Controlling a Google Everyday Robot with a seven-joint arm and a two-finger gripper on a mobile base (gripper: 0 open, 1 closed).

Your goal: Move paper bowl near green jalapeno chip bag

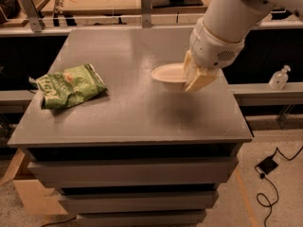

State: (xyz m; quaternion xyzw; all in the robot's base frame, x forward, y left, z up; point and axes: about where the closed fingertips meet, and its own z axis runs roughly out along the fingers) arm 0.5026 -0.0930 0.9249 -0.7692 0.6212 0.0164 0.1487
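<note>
There is one paper bowl (pixel 168 74), one chip bag (pixel 70 85) and one gripper (pixel 190 82), all over a single grey table (pixel 137 117).

The gripper hangs from a thick white arm (pixel 227 22) over the table's right half, as the picture shows it. Its two tan fingers (pixel 202 78) are clamped on the bowl's rim, on the side nearest the arm. The bowl sticks out from the gripper toward the picture's left. It seems to be raised a little off the table, with a soft shadow on the surface beneath it.

The bowl is round, shallow and plain white, with a wide flat rim. The bag lies flat well to the left of the gripper and slightly nearer the table's front edge, far apart from the bowl. It is light green and crinkled, with white lettering and a pale picture patch.

Right of the gripper, off the table, one small clear bottle (pixel 279 77) stands on a ledge. Below and to the right of the gripper, one black cable (pixel 268 165) lies on the floor.
</note>
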